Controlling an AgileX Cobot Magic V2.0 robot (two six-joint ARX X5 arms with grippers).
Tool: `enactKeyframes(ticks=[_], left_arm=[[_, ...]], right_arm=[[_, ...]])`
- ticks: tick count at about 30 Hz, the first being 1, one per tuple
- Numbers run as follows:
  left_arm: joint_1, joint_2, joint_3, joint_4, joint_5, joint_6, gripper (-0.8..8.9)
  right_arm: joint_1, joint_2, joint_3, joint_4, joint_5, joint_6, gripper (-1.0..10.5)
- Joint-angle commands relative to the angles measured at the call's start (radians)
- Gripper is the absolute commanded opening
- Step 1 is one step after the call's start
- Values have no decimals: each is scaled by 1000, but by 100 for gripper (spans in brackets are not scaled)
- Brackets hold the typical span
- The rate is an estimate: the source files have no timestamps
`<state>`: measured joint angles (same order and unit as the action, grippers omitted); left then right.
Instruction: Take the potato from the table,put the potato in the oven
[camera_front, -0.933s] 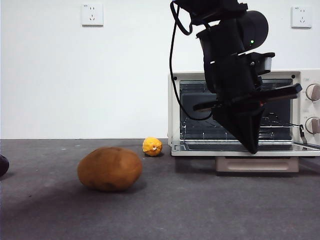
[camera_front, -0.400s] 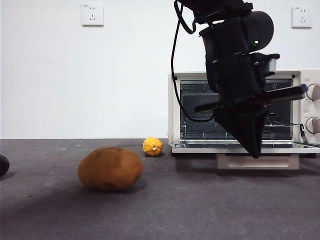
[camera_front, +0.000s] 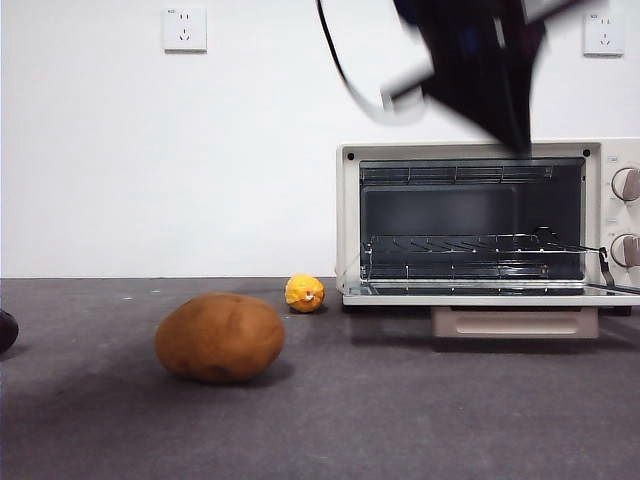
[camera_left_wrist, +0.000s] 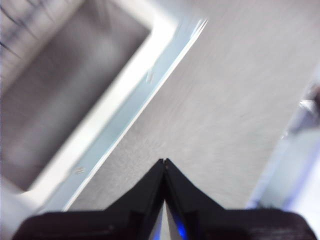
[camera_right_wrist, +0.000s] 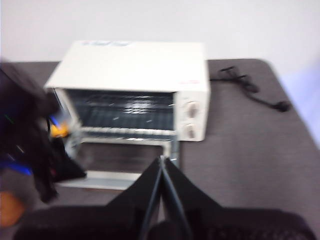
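Potato lies w/ long axis sideways on worktop, well below-left of left hand (closed, empty); right hand closed; oven lettering unreadable.

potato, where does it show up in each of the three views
Front view: the potato lies on the table, left of the oven, which stands open.
Left wrist view: not in it; only the oven's open door and table.
Right wrist view: probably the blurred orange patch at the frame's edge, beside a dark arm.
Shared landmark: the oven, also in the right wrist view.
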<state>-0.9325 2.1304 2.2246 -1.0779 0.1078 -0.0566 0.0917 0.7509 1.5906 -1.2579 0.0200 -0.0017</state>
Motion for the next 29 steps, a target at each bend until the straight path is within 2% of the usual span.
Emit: enactKeyframes(ticks=[1,3,5,6,9,11,16,20,26,29], left_arm=[[0,-84,-5,-26,0,32,-6],[2,-160,-5,-42,-16,49,-6],[3,-227,-5,-59,-42,62,-5],[3,-271,-5,-70,-57,65,-5],[7,-383,-5,-108,-95,88,-5],[11,-449,-5,-141,-134,95,-5],[34,-621,-5,-241,-289,92,-5],[49,-744,-5,-241,-322,90,-5],[69,-895,-27,-242,-322,84,-5],[69,-989,-111,-242,-322,71,-5]], right_arm=[[2,34,4,0,-113,-10,0],[1,68,4,4,-241,-4,-3],[2,104,4,8,-364,32,-4],[2,134,4,10,-468,39,-2],[2,207,4,51,-690,32,2],[4,246,4,93,-739,37,6],[79,340,5,240,-732,127,141],[171,420,12,366,-703,171,171],[371,568,106,398,-554,182,201],[445,651,183,359,-460,156,312]])
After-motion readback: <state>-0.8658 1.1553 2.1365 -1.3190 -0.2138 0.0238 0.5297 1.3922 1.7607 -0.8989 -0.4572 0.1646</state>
